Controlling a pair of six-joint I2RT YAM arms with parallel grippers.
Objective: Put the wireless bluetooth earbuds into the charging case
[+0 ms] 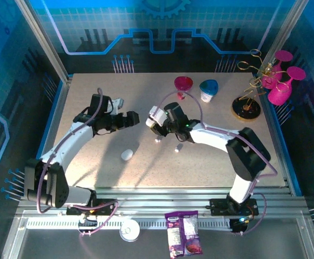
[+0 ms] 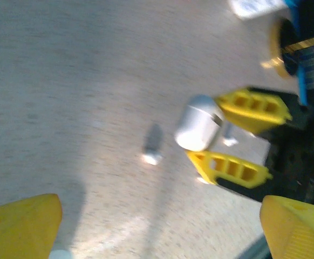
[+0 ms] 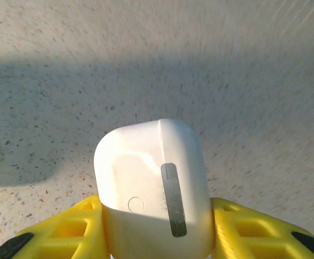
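Two earbuds (image 1: pixel 157 140) lie loose on the worktop (image 1: pixel 135 86), just beside the right fingers (image 3: pixel 65 232), which are clamped on a white charging case (image 3: pixel 154 183). Meanwhile the left fingers (image 2: pixel 22 224) are spread wide, nothing in them, facing that case. A second case (image 1: pixel 127 155) sits nearer the bases.

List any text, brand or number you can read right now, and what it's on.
No text is legible in any view.
snack bag: printing near its purple top, too small to read.
charging case: no lettering, just a round circle mark and a grey metal strip.
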